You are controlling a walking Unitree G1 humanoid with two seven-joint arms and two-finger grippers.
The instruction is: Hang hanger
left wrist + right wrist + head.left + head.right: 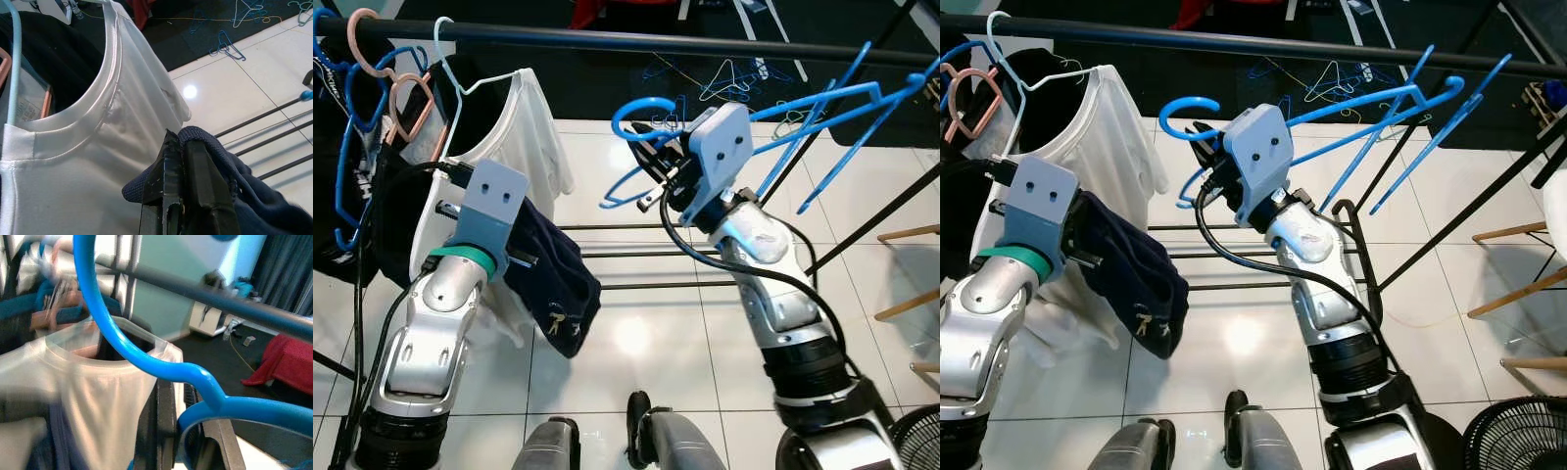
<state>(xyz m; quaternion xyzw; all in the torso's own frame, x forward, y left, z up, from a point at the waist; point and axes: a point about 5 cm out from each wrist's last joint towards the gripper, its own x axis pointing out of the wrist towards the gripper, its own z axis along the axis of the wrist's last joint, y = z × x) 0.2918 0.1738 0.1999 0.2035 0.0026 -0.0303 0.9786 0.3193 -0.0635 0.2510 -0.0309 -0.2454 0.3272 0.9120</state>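
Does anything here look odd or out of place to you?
Yes. Several hangers lie scattered on the dark floor behind the rail instead of hanging. The right tool holds a bare blue hanger tilted steeply below the rail, while the left tool pinches a crumpled navy garment.
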